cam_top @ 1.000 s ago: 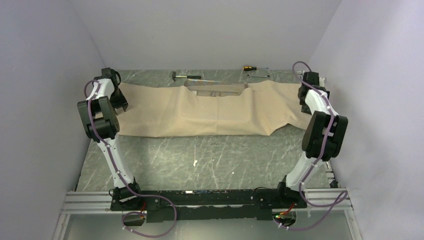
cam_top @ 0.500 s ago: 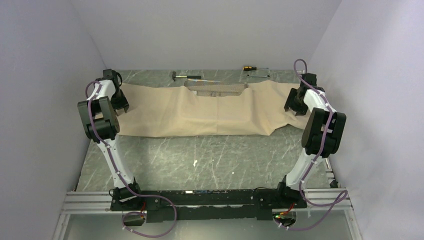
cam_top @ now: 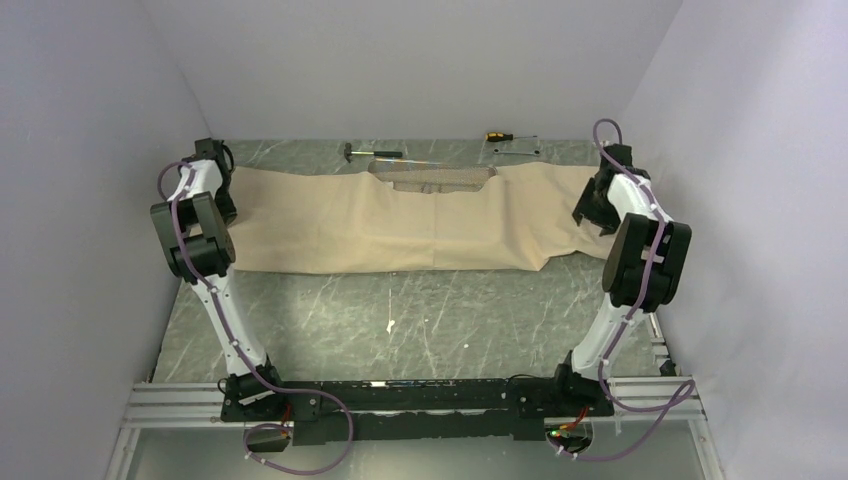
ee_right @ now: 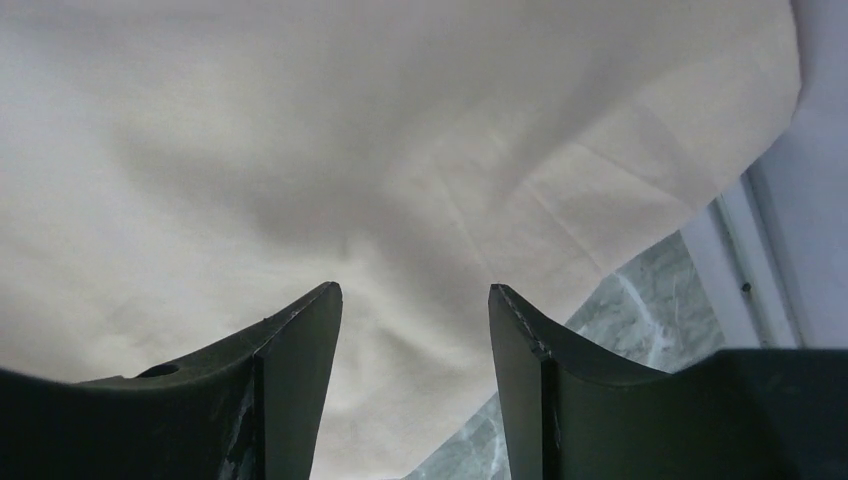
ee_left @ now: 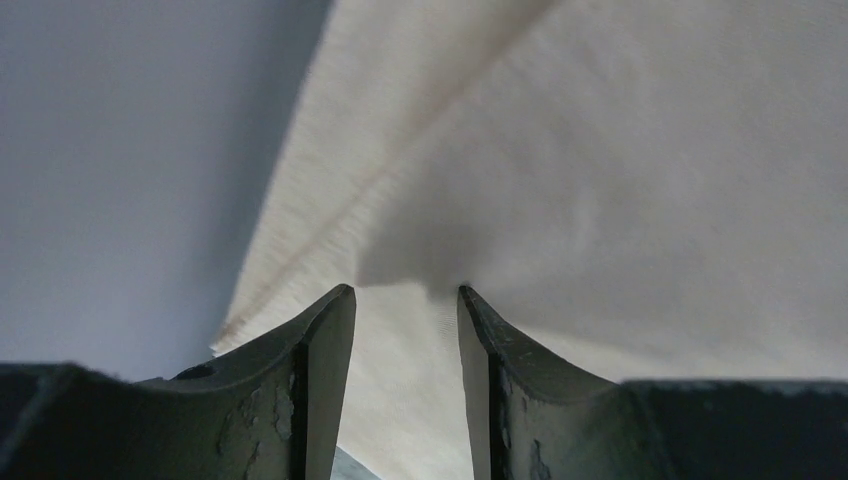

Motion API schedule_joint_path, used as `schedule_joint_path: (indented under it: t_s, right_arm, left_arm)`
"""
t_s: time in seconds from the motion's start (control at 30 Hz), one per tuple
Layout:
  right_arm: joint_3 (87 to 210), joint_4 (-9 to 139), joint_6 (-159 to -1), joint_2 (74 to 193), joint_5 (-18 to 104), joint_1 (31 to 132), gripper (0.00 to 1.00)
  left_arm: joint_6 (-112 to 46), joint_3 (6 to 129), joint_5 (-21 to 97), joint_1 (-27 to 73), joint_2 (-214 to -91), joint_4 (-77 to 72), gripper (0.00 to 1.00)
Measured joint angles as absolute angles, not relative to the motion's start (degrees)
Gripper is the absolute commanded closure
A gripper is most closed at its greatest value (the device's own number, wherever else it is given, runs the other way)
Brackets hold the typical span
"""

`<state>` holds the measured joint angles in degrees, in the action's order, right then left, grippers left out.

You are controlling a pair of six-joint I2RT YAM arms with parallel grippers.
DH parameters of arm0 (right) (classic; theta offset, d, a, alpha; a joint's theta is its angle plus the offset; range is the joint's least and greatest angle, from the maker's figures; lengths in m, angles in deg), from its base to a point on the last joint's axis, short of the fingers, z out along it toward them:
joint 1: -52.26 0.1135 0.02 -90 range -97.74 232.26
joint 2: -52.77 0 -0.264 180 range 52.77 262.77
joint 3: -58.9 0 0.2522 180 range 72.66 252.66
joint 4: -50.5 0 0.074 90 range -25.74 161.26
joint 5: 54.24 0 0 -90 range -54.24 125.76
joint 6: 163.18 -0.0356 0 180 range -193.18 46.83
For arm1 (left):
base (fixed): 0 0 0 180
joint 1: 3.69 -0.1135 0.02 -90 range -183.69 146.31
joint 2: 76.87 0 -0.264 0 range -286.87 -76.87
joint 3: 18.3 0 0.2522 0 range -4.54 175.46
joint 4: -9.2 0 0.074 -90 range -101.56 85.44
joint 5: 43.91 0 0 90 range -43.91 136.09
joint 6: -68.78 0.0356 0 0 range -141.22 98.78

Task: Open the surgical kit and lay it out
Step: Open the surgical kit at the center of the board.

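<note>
The beige wrap cloth [cam_top: 400,220] lies spread in a wide band across the far half of the table. A strip of the steel mesh tray [cam_top: 437,180] shows at its far middle edge. The clamps, tweezers and gauze pads are hidden. My left gripper [cam_top: 226,208] is at the cloth's left end, open, with its fingertips just over the cloth [ee_left: 620,180] near its frayed edge; it shows in the left wrist view [ee_left: 405,290]. My right gripper [cam_top: 588,218] is at the cloth's right end, open and empty above the cloth [ee_right: 300,150]; it shows in the right wrist view [ee_right: 415,287].
A small black-handled hammer [cam_top: 360,153] and a yellow-handled screwdriver [cam_top: 497,134] lie at the table's far edge, with a grey wrench [cam_top: 517,148] beside the screwdriver. Side walls stand close to both arms. Bare marbled tabletop [cam_top: 420,320] lies in front of the cloth.
My left gripper has shifted left toward the wall at the cloth's left end. My right gripper has moved slightly inward and down over the cloth's right end. The cloth's right corner has settled.
</note>
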<state>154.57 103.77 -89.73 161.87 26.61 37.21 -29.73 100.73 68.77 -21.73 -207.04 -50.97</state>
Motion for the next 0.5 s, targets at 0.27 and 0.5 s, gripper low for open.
schedule_joint_path:
  t_s: [0.27,0.5]
  right_arm:
    - [164.91,105.08,-89.86,160.64,26.7,46.37,0.34]
    - [165.61,104.78,-90.41,159.81,34.85,54.28,0.31]
  left_arm:
    - [-29.05,105.11,70.1,-24.64,-209.34,-53.09,0.45]
    - [-30.19,105.35,62.21,-22.06,-205.12,-53.49,0.31]
